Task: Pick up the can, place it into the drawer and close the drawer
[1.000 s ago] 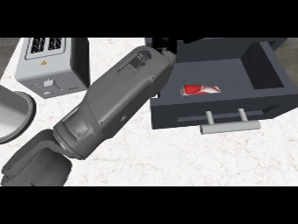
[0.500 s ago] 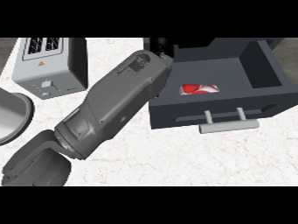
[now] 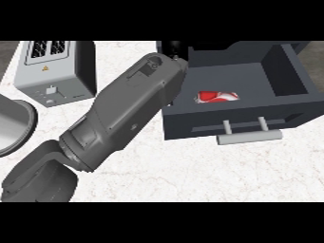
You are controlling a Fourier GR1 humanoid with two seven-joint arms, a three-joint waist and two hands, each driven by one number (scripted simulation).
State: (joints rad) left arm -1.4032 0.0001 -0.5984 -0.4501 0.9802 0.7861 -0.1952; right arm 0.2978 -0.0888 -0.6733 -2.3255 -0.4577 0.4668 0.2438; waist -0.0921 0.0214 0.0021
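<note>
I see the can (image 3: 217, 97) lying on its side inside the open drawer (image 3: 290, 76), and my left hand (image 3: 173, 48) sits behind its rear corner, fingers hidden, so I cannot tell its state.

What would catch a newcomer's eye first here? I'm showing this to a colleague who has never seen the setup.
A big grey forearm runs diagonally from the lower left up to the open dark grey drawer. Inside the drawer lies a red and white can on its side. A silver toaster stands at the upper left of the white marble counter.
</note>
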